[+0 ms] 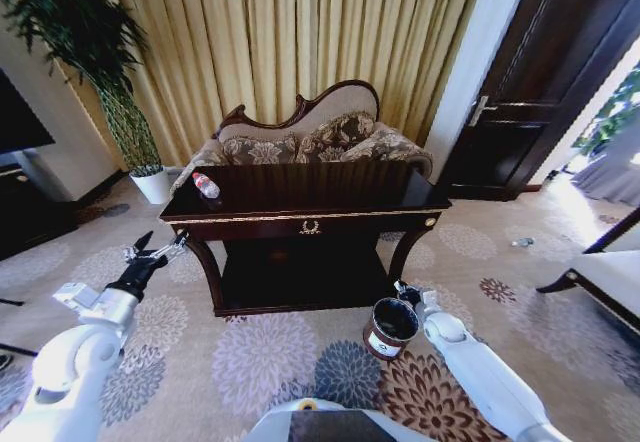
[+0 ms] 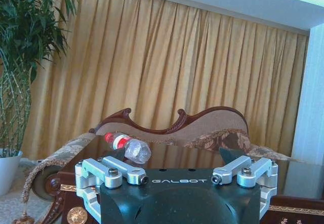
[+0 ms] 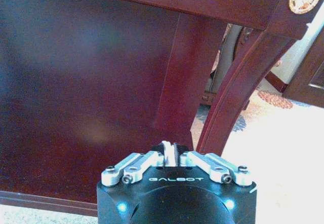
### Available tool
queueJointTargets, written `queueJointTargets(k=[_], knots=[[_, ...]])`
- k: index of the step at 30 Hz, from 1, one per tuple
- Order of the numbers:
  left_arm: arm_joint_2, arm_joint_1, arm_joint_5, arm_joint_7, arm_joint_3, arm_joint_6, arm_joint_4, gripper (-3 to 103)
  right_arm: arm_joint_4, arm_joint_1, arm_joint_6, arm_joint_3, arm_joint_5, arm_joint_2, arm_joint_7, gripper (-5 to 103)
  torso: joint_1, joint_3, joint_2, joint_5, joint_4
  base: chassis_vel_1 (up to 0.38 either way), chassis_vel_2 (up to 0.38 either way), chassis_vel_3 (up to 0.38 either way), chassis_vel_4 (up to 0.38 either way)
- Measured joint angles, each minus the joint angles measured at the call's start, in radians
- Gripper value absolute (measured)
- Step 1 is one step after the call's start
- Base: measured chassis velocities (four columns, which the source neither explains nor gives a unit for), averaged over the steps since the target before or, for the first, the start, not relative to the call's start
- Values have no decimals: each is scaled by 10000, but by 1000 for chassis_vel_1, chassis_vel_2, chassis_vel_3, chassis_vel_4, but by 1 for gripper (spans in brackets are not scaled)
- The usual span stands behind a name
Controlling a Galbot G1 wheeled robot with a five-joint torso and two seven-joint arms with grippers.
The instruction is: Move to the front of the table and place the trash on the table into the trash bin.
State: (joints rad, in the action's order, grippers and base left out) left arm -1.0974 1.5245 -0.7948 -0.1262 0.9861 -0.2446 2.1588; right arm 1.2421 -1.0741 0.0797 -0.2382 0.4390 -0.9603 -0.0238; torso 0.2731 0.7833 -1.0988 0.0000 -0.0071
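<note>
My left gripper [image 1: 165, 252] hangs off the near left corner of the table [image 1: 300, 224], above the level of the tabletop, its jaws spread wide with nothing between them. Through my left wrist camera the fingers [image 2: 115, 170] stand well apart, and the bottle [image 2: 126, 146] lies just beyond them on the polished top. From my head view the bottle [image 1: 205, 185] rests on its side near the left end of the table, close to the back edge, in front of the sofa [image 1: 310, 137].

It is clear plastic with a red label and cap, and looks dented, so I judge it light, likely empty and quick to crumple. The round body on glossy wood should roll or skid if I nudge it. I would close across the middle of the barrel, near the label, with a gentle squeeze. I cannot make out any other scraps on the tabletop from here.

Further right, the trash bin [image 1: 390, 328] stands on the carpet by the table's right front leg, its black liner open upward. My right gripper [image 1: 405, 292] sits at the bin's rim, with the jaws drawn together. In my right wrist view a thin white sliver shows between the fingertips [image 3: 163, 155], but I cannot tell what it is
</note>
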Motion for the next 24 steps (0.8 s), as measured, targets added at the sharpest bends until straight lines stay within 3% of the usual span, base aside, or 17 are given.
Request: queueJointTargets(k=[2,5,11,14,15,18,19,22,24], knots=[[-18,21,0,-1,-2,0,29,100,-61,12,-87,13,-56,8,0,17,0,0,0,0,0,0,0,0,0],[-38,73,0,-3,-7,0,113,100,-175,47,-238,14,-107,8,0,33,-1,0,-1,0,2,0,0,0,0],[52,101,-18,-2,67,4,142,100,-158,39,-365,-23,-135,7,1,50,0,0,0,1,0,0,0,0,0],[55,129,-49,6,110,5,233,100,269,43,-481,-144,59,62,-50,66,0,0,0,3,1,0,0,0,0],[55,129,-49,6,110,5,233,100,269,43,-481,-144,59,62,-50,66,0,0,0,3,1,0,0,0,0],[-20,200,-50,17,119,5,311,100,1310,12,-470,-230,836,255,-253,82,0,0,0,-1,3,0,0,0,0],[-20,200,-50,17,119,5,311,100,1310,12,-470,-230,836,255,-253,82,0,0,0,-1,3,0,0,0,0],[-46,229,-41,84,207,5,394,100,3078,-41,109,-487,2006,318,-1115,97,0,0,0,-2,2,0,0,0,0],[-45,245,-46,93,235,5,427,100,3346,-34,197,-529,2132,322,-1247,97,0,0,0,-2,3,0,0,0,0]])
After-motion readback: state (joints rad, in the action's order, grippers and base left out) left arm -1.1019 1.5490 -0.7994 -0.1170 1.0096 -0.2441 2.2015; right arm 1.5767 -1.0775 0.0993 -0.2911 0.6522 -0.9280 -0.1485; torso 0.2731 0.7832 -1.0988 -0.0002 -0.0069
